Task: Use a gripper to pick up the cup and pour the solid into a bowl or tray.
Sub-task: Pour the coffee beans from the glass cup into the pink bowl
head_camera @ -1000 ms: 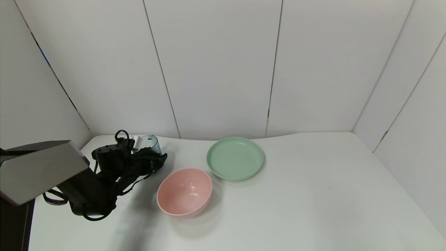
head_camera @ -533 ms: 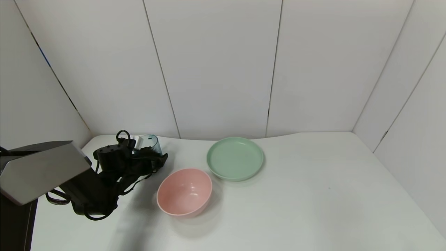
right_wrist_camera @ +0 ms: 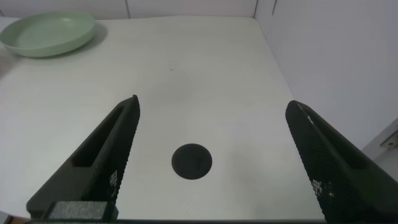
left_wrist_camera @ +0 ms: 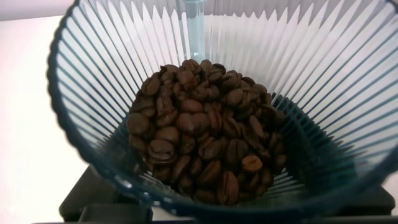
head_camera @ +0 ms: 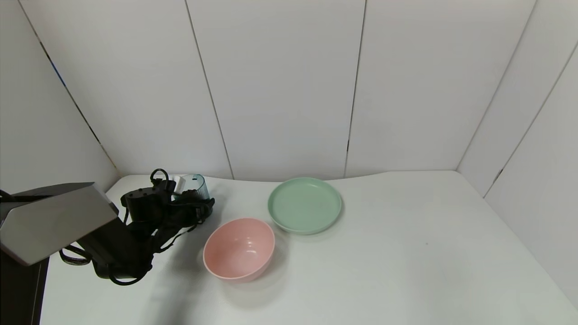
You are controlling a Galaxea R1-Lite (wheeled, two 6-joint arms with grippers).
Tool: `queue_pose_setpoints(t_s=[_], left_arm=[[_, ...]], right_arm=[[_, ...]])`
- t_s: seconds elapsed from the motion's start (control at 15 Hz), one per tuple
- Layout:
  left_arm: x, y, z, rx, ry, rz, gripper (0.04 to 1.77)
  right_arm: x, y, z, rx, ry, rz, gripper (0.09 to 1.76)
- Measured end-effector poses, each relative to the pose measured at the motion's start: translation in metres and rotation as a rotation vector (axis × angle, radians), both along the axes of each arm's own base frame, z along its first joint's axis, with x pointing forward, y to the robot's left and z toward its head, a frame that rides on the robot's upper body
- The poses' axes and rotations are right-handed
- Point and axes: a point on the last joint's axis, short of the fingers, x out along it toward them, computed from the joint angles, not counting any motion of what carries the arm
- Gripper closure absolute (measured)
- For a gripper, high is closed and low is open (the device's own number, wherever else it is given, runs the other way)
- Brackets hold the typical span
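Note:
The cup [head_camera: 196, 184], a ribbed blue-grey tumbler, stands upright at the back left of the table. In the left wrist view its wall [left_wrist_camera: 311, 68] fills the picture, and the solid [left_wrist_camera: 205, 143], dark brown beans, lies heaped in its bottom. My left gripper [head_camera: 195, 204] is round the cup's lower part, fingers closed against its sides. The pale pink bowl [head_camera: 238, 248] stands empty to the right of the gripper and nearer me. My right gripper [right_wrist_camera: 212, 109] is out of the head view. It hangs open and empty over bare table.
A shallow pale green plate [head_camera: 305, 205] sits behind and right of the bowl; it also shows in the right wrist view [right_wrist_camera: 50, 34]. A round black spot [right_wrist_camera: 191, 161] lies on the table under the right gripper. White walls close the table's back and sides.
The left gripper's fingers have drawn in slightly against the cup. Cup, bowl and plate have not moved.

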Motion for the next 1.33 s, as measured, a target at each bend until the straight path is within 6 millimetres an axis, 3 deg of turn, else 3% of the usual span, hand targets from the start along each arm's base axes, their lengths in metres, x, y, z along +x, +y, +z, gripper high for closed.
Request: queue_pose_setpoints(t_s=[0.33,0.67,1.33], left_arm=[[-0.005,0.0,0.004,-0.001,0.005,-0.004,0.49],[-0.023,0.0,0.029,0.028,-0.008,0.004,0.49],[-0.061,-0.005,0.073,0.342,-0.002,-0.018,0.49]], right_arm=[[0.0,0.0,0.0,0.0,0.0,0.0,0.14],[0.0,0.0,0.0,0.0,0.0,0.0,0.14],[0.0,0.0,0.0,0.0,0.0,0.0,0.14]])
